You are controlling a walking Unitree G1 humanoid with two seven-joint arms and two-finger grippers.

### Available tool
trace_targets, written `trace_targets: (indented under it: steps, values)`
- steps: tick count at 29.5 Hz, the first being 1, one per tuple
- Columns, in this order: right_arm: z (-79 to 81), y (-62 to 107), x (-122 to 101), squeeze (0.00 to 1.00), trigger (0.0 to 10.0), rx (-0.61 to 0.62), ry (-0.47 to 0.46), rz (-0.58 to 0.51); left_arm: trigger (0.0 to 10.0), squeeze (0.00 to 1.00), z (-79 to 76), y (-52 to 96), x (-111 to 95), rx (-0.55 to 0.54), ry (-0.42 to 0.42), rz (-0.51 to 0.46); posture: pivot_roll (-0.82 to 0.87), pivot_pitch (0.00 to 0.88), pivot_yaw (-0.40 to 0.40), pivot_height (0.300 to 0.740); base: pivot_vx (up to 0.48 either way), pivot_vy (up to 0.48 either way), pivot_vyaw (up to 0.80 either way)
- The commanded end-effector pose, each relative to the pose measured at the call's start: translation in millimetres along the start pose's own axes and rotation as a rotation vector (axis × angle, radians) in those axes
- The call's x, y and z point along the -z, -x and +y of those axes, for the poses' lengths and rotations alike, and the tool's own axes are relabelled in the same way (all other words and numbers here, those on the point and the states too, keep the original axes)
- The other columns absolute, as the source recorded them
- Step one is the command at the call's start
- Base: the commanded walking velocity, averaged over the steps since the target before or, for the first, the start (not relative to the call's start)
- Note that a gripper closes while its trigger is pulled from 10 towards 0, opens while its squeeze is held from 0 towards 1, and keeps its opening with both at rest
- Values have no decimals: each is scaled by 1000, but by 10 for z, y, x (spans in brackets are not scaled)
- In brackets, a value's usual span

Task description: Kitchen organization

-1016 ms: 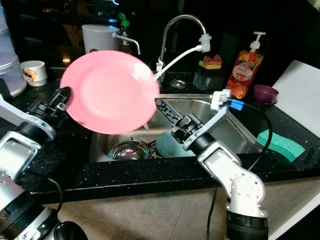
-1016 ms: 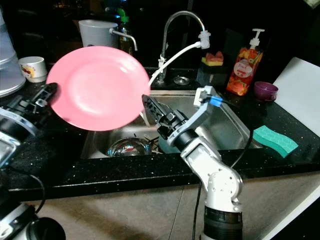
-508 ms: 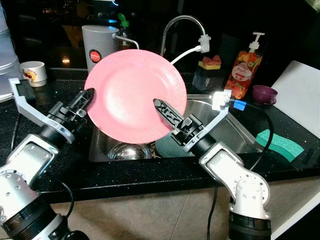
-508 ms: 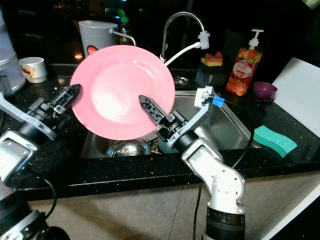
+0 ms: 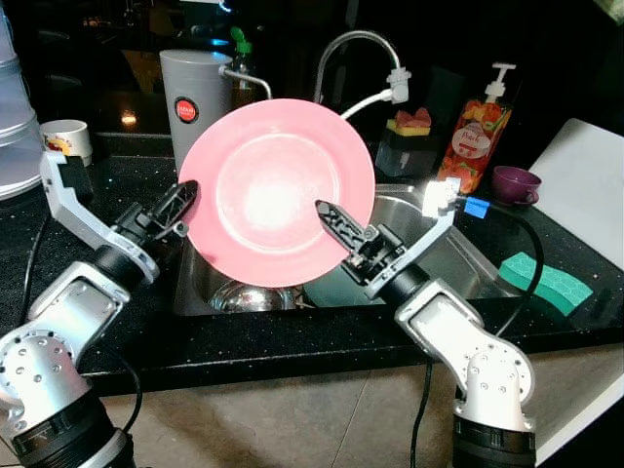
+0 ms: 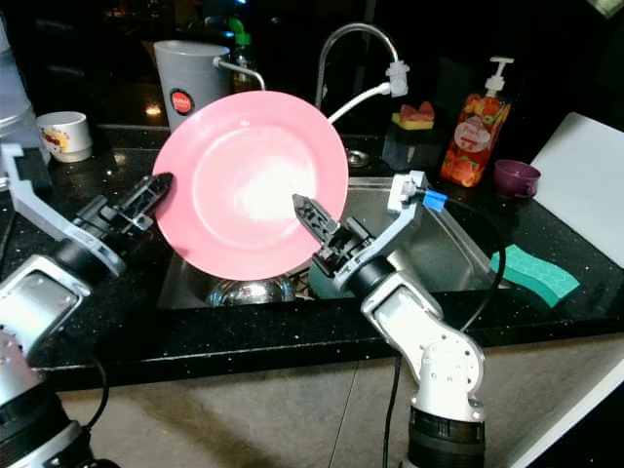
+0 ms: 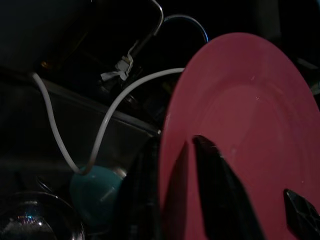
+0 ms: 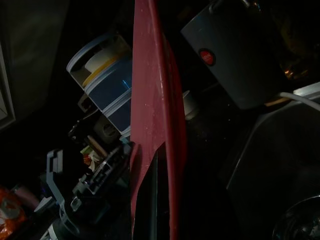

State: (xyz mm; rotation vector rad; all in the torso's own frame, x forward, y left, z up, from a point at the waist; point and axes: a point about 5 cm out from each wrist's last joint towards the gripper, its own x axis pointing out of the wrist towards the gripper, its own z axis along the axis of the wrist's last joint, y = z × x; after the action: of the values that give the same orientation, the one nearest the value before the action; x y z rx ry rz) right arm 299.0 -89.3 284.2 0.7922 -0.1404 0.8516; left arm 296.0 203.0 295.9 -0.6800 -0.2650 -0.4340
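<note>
Both claws are on the pink plate [image 5: 278,190], which we hold tilted up on edge above the sink [image 5: 444,249]. Our left claw [image 5: 183,200] is closed on the plate's left rim, one finger on each face. Our right claw [image 5: 331,216] is at its lower right rim; its fingers look to straddle the edge, but we cannot tell whether they have closed.

A second ago the plate hung further to our left, above the sink's left edge, with the right claw short of it. Since then we have swung it rightward over the basin and up to the still right claw, until that claw's finger lies across the plate's face. We judge this to be a handover from left to right, not yet finished, since the left claw has not let go.

From the head we see the whole layout: the grey canister [image 5: 188,97] and faucet [image 5: 356,58] behind the plate, the soap bottle [image 5: 475,132], a purple cup [image 5: 516,182], a green sponge [image 5: 546,283] on the counter [image 5: 97,312], and a metal bowl [image 5: 249,295] down in the sink. The left wrist view adds the grip itself, a dark finger [image 7: 217,195] pressed on the plate's face and another behind the rim. The right wrist view shows the plate edge-on, running down between that claw's fingers.
</note>
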Motion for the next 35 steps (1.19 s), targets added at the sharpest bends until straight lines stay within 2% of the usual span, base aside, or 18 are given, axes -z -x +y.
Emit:
trace_targets:
  steps: [1, 3, 4, 5, 7, 9, 11, 13, 16, 18, 19, 21, 26, 28, 29, 30, 32, 35]
  values:
    - [11, 3, -24, 0, 0, 3, 16, -8, 10000, 1000, -28, -9, -1, 10, -37, 3, 70, 89, -96, 740, 0, 0, 0]
    - [-32, -16, -34, 0, 0, 41, 61, -5, 10000, 1000, 21, 25, -3, -33, -43, 6, 69, 91, -94, 740, 0, 0, 0]
    - [-71, -37, -48, 0, 4353, 77, 96, -11, 10000, 0, 63, 58, -27, -58, -43, -2, 69, 91, -94, 740, 0, 0, 0]
    - [-112, -62, -62, 0, 10000, 111, 117, -19, 10000, 0, 94, 88, -55, -73, -39, -15, 69, 91, -94, 740, 0, 0, 0]
    - [-150, -88, -81, 0, 10000, 137, 127, -33, 10000, 0, 112, 117, -89, -78, -32, -32, 76, 91, -93, 740, 0, 0, 0]
    - [-264, -142, -141, 0, 10000, 213, 132, -75, 10000, 0, 127, 177, -160, -71, -27, -65, 83, 90, -95, 740, 0, 0, 0]
    - [-355, -169, -172, 0, 10000, 280, 169, -93, 10000, 0, 154, 207, -184, -83, -32, -73, 87, 88, -98, 740, 0, 0, 0]
    - [-455, -204, -183, 0, 10000, 364, 250, -88, 10000, 0, 197, 234, -197, -113, -48, -73, 90, 88, -99, 740, 0, 0, 0]
    - [-520, -264, -160, 0, 10000, 411, 299, -75, 10000, 0, 233, 255, -198, -133, -50, -74, 97, 85, -103, 740, 0, 0, 0]
    - [-653, -375, 79, 0, 10000, 483, 456, 93, 10000, 0, 218, 224, -97, -149, -124, -6, 103, 80, -111, 740, 0, 0, 0]
    - [-653, -375, 79, 0, 10000, 483, 456, 93, 10000, 0, 218, 224, -97, -149, -124, -6, 103, 80, -111, 740, 0, 0, 0]
    - [-730, -390, 238, 0, 10000, 501, 517, 177, 10000, 0, 202, 159, -15, -174, -185, 41, 106, 78, -112, 740, 0, 0, 0]
    - [-822, -396, 451, 0, 10000, 524, 578, 274, 10000, 0, 239, 100, -19, -209, -146, 18, 106, 78, -112, 740, 0, 0, 0]
    - [-848, -393, 539, 43, 10000, 523, 603, 301, 10000, 0, 244, 96, -15, -207, -143, 19, 100, 75, -112, 740, 0, 0, 0]
    - [-871, -383, 601, 455, 10000, 526, 603, 312, 10000, 0, 242, 93, -18, -202, -141, 17, 100, 75, -112, 740, 0, 0, 0]
    - [-881, -374, 620, 1000, 10000, 529, 609, 313, 10000, 0, 240, 88, -24, -200, -135, 13, 100, 75, -112, 740, 0, 0, 0]
    - [-892, -369, 633, 1000, 10000, 526, 616, 311, 10000, 0, 237, 84, -26, -198, -130, 8, 102, 74, -112, 740, 0, 0, 0]
    - [-792, -424, 494, 1000, 9961, 485, 632, 191, 10000, 0, 230, 72, -7, -192, -134, 8, 98, 73, -108, 740, 0, 0, 0]
